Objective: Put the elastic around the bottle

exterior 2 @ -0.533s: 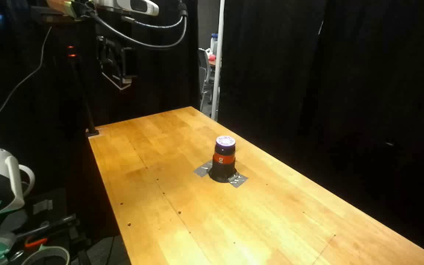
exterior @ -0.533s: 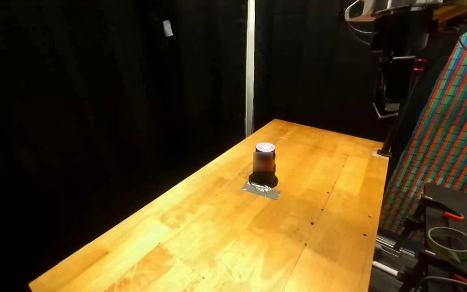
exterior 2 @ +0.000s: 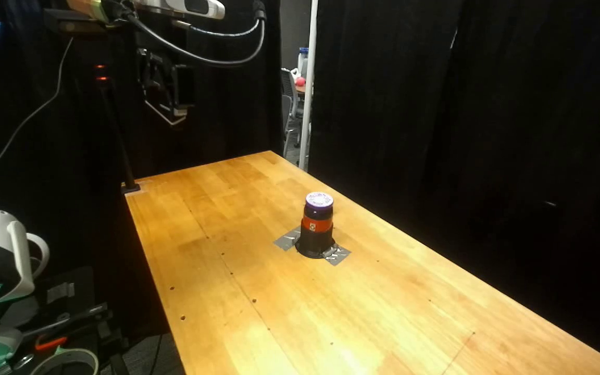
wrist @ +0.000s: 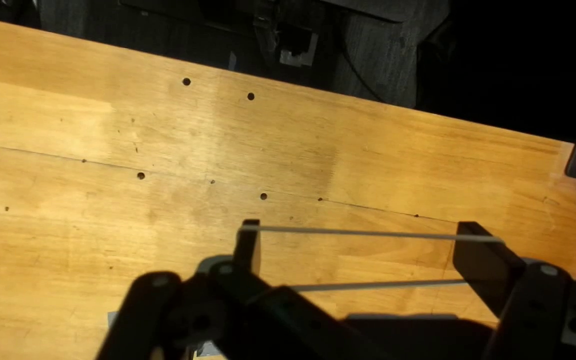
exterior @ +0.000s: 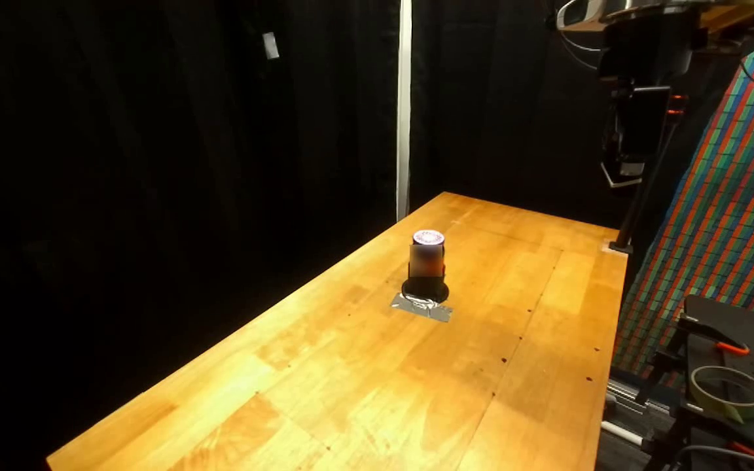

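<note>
Honey-coloured wooden worktop (exterior 2: 227, 208): stretched lengthwise through both exterior views, its boards pocked with small dark holes.
Squat, orange-labelled dark bottle (exterior 2: 316, 224): stood upright in both exterior views, nearer one long edge of the worktop, its purple cap white on top.
Flared black holder (exterior 2: 314, 245): enclosed the bottle's lower part, its round foot flat on the worktop.
Silvery-grey tape strips (exterior 2: 337, 255): lay flat on the worktop at either side of the holder's foot, touching it.
Black two-fingered gripper (wrist: 362, 250): hung high over the worktop, well apart from the bottle, its fingers spread wide; in the wrist view scraps of the tape strips showed past its dark body.
Thin grey elastic loop (wrist: 358, 232): stretched straight around both fingertips, two strands bridging the gap between them; in both exterior views it showed as a pale line at the gripper's lower end, apart from the bottle.
White robot arm (exterior 2: 217, 10): showed at the top of an exterior view, a grey cable (exterior 2: 227, 63) looping below it.
Slim black post (exterior 2: 126, 164): rose from a far corner of the worktop.
Black curtains (exterior: 187, 163): formed most of the background in both exterior views, a white pole (exterior: 404, 111) upright among them.
Multicoloured checked cloth (exterior: 727, 196): hung beside the worktop.
Pale tape roll (exterior: 749, 411): lay on a black platform (exterior: 724, 320) near the worktop.
</note>
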Available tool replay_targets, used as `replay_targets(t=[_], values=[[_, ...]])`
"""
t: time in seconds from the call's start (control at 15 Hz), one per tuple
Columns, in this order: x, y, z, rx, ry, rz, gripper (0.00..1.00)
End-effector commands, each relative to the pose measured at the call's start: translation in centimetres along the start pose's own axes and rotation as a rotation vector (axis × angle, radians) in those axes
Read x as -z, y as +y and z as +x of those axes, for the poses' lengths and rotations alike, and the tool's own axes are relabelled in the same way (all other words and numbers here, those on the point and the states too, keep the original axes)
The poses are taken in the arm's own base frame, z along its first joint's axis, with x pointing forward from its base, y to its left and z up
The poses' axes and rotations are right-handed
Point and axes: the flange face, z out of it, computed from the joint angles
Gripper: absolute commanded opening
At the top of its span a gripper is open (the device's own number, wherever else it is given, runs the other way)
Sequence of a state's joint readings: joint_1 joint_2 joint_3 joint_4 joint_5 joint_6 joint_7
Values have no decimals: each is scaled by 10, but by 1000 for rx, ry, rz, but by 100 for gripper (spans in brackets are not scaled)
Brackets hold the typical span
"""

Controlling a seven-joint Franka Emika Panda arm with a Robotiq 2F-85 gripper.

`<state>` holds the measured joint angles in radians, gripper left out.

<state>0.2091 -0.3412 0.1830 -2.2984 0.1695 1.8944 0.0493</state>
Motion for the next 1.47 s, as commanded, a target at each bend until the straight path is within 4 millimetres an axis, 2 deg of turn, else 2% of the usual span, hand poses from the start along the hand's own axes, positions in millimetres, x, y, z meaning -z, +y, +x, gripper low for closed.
replay_targets(t=[0.0, 0.27, 0.47, 0.67, 0.87, 1.07, 1.4], values=[[6, 0, 41, -57, 70, -27, 100], [1, 15, 111, -123, 216, -102, 100], [-20, 41, 160, -166, 249, -154, 100], [-48, 66, 198, -205, 248, -164, 100], [-75, 89, 224, -236, 217, -171, 100], [-100, 110, 240, -263, 189, -156, 100], [-138, 135, 256, -302, 155, -173, 100]])
